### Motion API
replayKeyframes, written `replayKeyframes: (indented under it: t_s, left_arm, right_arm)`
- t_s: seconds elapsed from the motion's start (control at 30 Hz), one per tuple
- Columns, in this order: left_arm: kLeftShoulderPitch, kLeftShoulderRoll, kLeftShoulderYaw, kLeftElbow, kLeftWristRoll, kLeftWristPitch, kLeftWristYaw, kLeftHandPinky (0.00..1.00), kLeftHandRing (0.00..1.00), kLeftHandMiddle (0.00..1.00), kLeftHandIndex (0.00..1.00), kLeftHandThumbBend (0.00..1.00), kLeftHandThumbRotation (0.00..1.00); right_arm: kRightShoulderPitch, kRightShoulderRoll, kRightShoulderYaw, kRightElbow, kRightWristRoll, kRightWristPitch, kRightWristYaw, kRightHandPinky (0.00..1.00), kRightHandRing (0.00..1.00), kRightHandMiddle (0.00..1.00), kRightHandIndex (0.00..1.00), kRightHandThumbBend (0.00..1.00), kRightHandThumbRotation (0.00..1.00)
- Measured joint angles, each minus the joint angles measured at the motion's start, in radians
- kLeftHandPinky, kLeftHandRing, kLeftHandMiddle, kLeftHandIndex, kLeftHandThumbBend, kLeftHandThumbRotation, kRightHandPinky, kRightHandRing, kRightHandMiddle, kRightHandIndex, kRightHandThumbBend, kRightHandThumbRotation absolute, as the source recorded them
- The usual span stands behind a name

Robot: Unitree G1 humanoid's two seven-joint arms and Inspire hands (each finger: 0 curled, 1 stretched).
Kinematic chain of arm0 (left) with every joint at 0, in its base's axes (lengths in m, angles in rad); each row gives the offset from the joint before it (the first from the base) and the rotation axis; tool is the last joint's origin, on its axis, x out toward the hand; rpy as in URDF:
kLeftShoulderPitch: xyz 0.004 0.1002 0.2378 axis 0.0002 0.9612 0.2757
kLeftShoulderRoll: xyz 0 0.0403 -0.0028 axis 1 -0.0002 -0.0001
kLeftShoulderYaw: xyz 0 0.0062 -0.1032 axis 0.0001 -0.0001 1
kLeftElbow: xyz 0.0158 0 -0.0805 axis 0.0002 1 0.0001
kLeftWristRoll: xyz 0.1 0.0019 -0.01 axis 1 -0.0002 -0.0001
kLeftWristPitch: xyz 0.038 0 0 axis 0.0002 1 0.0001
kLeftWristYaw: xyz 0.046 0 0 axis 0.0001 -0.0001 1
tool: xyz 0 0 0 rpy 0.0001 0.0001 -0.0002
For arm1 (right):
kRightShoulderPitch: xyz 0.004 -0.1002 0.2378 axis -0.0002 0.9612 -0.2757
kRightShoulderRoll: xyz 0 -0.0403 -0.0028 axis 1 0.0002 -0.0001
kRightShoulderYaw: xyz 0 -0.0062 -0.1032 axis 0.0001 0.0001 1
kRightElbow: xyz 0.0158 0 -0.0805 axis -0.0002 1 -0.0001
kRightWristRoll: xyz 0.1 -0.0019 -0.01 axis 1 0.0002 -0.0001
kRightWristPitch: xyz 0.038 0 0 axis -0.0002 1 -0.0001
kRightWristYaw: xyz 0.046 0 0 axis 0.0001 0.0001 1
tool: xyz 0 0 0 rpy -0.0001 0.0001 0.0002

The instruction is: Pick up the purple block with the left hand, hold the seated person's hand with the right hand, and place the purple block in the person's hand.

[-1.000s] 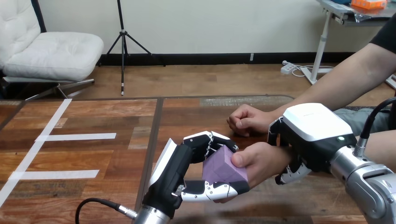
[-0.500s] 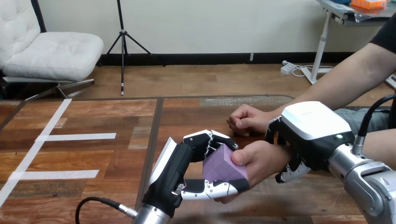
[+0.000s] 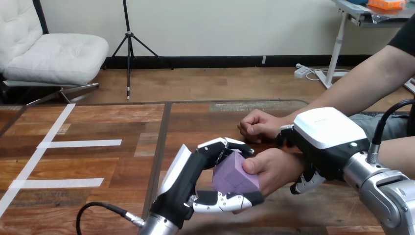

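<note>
Wooden table (image 3: 98, 161) underneath. L hand (image 3: 188, 171) is loosening round purple block (image 3: 234, 174), which sits in person's near hand (image 3: 274, 169) (thumb on it). R hand (image 3: 323, 139) is curled round person's wrist (image 3: 295, 165). Placing step; next, prob.: L hand lets go, backs off.

The person's hand (image 3: 274, 169) covers the right side of the purple block (image 3: 232, 175); the left hand (image 3: 188, 178) masks its upper left edge. The right hand (image 3: 325, 142) hides most of the person's wrist (image 3: 289, 169), which in turn conceals most of that hand's fingers. The left forearm (image 3: 155, 228) and the right forearm (image 3: 386, 193) are cut off at the bottom edge.
</note>
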Motion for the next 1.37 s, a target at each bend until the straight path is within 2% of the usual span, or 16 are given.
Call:
replayKeyframes:
  t_s: [0.33, 0.6, 1.37]
  left_arm:
    - [0.000, 0.018, -0.004, 0.000, 0.052, 0.001, 0.025, 0.82, 0.87, 0.90, 0.88, 0.89, 0.48]
    - [0.000, 0.022, -0.004, 0.000, 0.071, 0.001, 0.049, 0.85, 0.91, 0.93, 0.92, 0.91, 0.53]
    - [0.000, 0.028, -0.010, 0.000, 0.055, 0.011, 0.038, 0.94, 0.98, 1.00, 1.00, 0.96, 0.60]
  right_arm:
    - [0.000, 0.000, 0.000, 0.009, 0.000, -0.016, -0.003, 0.72, 0.80, 0.82, 0.81, 0.81, 0.00]
    - [0.000, 0.000, 0.000, 0.013, 0.001, -0.035, -0.024, 0.71, 0.80, 0.83, 0.82, 0.82, 0.00]
    - [0.001, -0.001, -0.004, 0.029, 0.011, -0.063, -0.055, 0.72, 0.81, 0.84, 0.83, 0.83, 0.00]
